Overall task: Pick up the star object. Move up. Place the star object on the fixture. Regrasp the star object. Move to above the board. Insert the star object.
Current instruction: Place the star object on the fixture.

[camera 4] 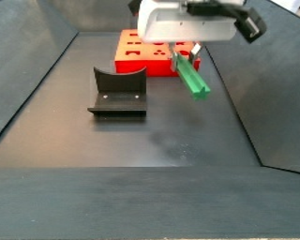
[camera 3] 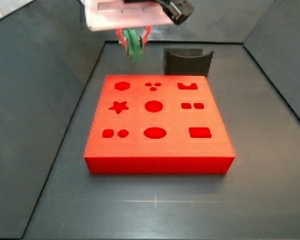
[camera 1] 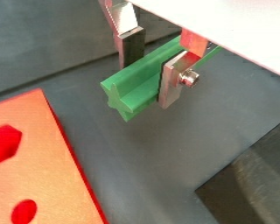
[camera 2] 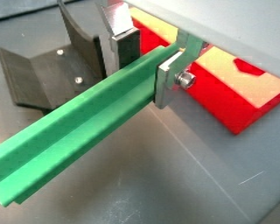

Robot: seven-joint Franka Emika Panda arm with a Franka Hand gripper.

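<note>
My gripper (camera 1: 152, 70) is shut on the star object (camera 1: 133, 91), a long bright-green peg clamped crosswise between the silver fingers. In a wrist view its star-shaped end faces the camera; from the opposite side the peg (camera 2: 73, 136) stretches far out past the gripper (camera 2: 143, 63). In a side view the gripper (camera 4: 184, 52) holds the peg (camera 4: 194, 82) in the air, off the floor, to the right of the dark fixture (camera 4: 117, 94). The red board (camera 3: 159, 117) with its shaped holes lies in front of the gripper (camera 3: 136, 39) and the fixture (camera 3: 187, 61).
Dark sloping walls (camera 4: 27, 84) enclose the grey floor (camera 4: 165, 141). In the wrist views the board (camera 1: 38, 166) lies to one side of the peg and the fixture (camera 2: 43, 70) to the other.
</note>
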